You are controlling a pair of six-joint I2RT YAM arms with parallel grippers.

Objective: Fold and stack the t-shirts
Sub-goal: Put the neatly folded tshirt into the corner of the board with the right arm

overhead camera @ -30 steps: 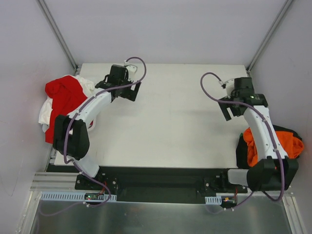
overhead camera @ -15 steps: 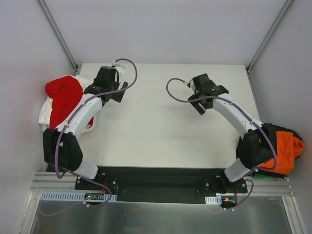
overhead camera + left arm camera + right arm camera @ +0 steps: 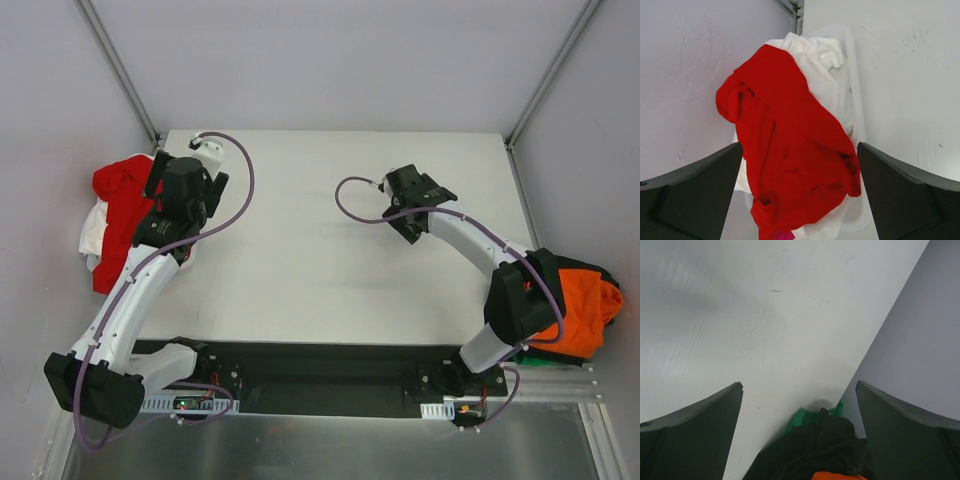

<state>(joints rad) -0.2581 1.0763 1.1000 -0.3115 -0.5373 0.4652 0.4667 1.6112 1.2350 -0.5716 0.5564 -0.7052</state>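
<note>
1 red tee [image 3: 790,165] by L hand [image 3: 799,146]

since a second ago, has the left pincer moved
Yes. The left pincer has swung left across the table, ending beside the red shirt at the left edge.

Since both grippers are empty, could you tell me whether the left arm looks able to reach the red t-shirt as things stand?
Probably yes. The left gripper is open and faces the red t-shirt, which lies uppermost on a white t-shirt, with nothing in between.
</note>
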